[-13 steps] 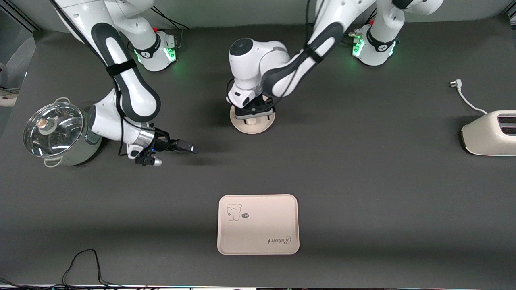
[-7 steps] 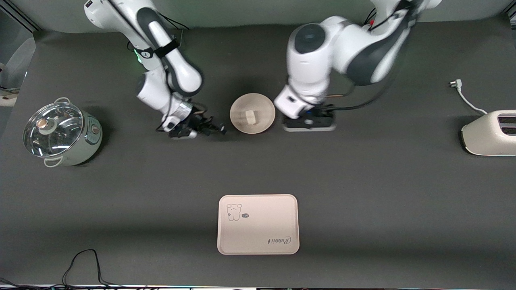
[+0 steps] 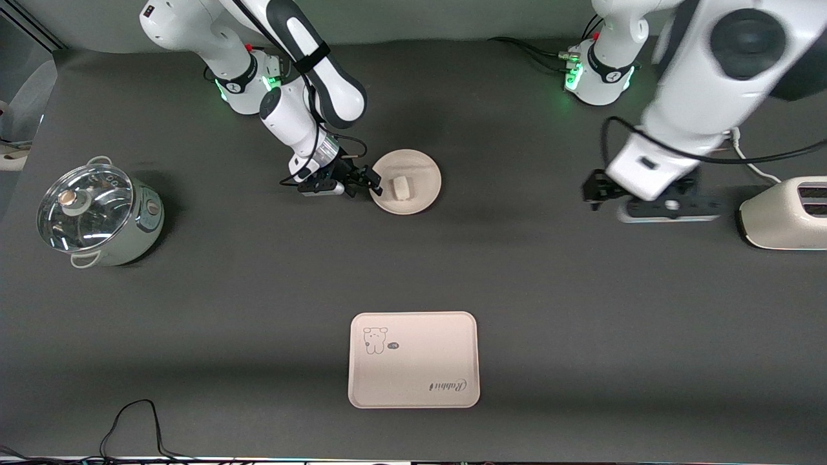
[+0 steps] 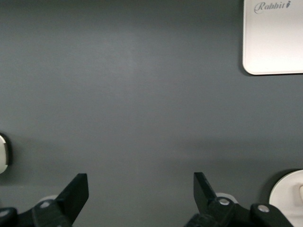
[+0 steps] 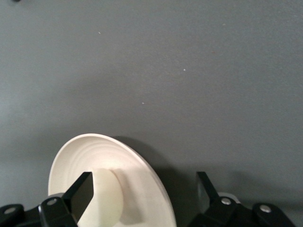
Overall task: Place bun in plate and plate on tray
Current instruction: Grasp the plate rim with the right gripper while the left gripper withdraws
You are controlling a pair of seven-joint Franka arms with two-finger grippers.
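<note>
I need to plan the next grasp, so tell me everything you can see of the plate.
The plate is round, cream-beige and shallow, with a raised rim and faint rings inside; it looks like matte plastic or ceramic. It sits flat on the dark table, farther from the front camera than the tray. The bun lies in it. The right end effector, open, straddles its rim at the right arm's end.

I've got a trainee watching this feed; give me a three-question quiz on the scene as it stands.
1. True or false: the bun lies in the plate.
2. Which tool straddles the plate's rim? A) right tool B) left tool
3. Fill in: the plate stands ____ from the front camera than the tray.

Key: 1 true. 2 A: its open fingers sit either side of the rim, while the open left tool hangs over bare table near the toaster. 3 farther.
</note>
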